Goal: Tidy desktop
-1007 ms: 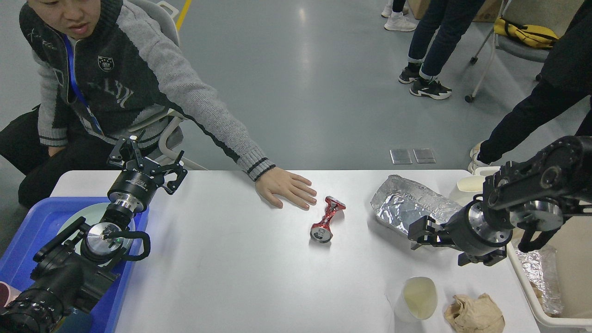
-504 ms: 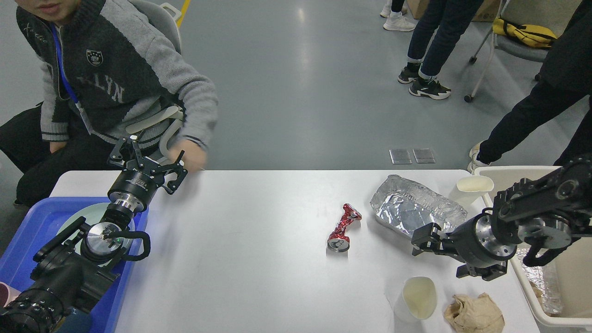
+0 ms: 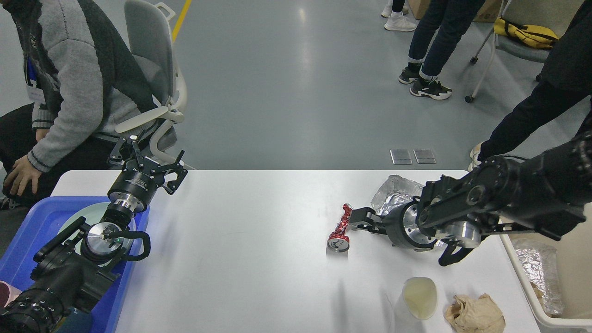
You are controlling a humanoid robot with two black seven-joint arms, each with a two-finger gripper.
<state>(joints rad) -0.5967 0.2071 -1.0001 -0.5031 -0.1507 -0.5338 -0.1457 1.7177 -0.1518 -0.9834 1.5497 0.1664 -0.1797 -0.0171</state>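
Head view: the white counter (image 3: 240, 259) fills the lower frame, beneath both arms. The right gripper (image 3: 355, 218) moves well above the counter, its fingers (image 3: 358, 213) parted, tips near a crushed red can (image 3: 341, 228) lying near the centre. Crumpled foil (image 3: 393, 190) lies behind that arm. The left gripper (image 3: 147, 163) hovers above the counter's far-left corner, fingers spread and empty, beside a blue tray (image 3: 32, 226). A paper cup (image 3: 418, 298) and brown paper wad (image 3: 474, 314) lie near the front-right edge.

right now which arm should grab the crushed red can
Right. The right gripper is already near the crushed red can on the desktop, while the left gripper sits far off near the blue tray.
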